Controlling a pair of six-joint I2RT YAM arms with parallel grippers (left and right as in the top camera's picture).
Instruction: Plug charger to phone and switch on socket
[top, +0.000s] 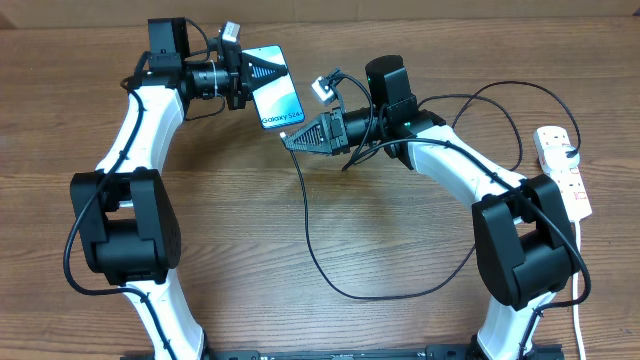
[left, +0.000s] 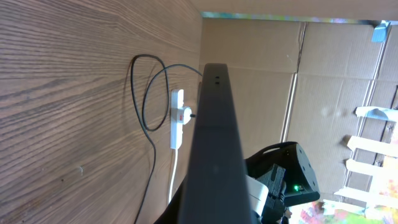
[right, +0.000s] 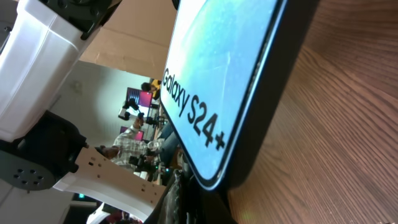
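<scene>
While left gripper (top: 274, 68) pinches phone (top: 280, 98), right gripper (top: 289, 138) sits beside; apparently clamping charger (top: 305, 215).

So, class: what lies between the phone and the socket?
The right arm and loops of the charger, between phone and socket; the overhead view shows it.

We see a wooden table (top: 330, 320) with a strong brown grain, and a wall of tan cardboard panels (left: 261, 93) stands along its far edge. In the left wrist view we make out a white slatted rack (left: 373, 155) beyond the cardboard and a scrap of blue tape (left: 379, 31) at the cardboard's top corner. In the right wrist view we can see, behind the phone, a blurred room with a pink-lit patch (right: 140, 96), too small to identify.
</scene>
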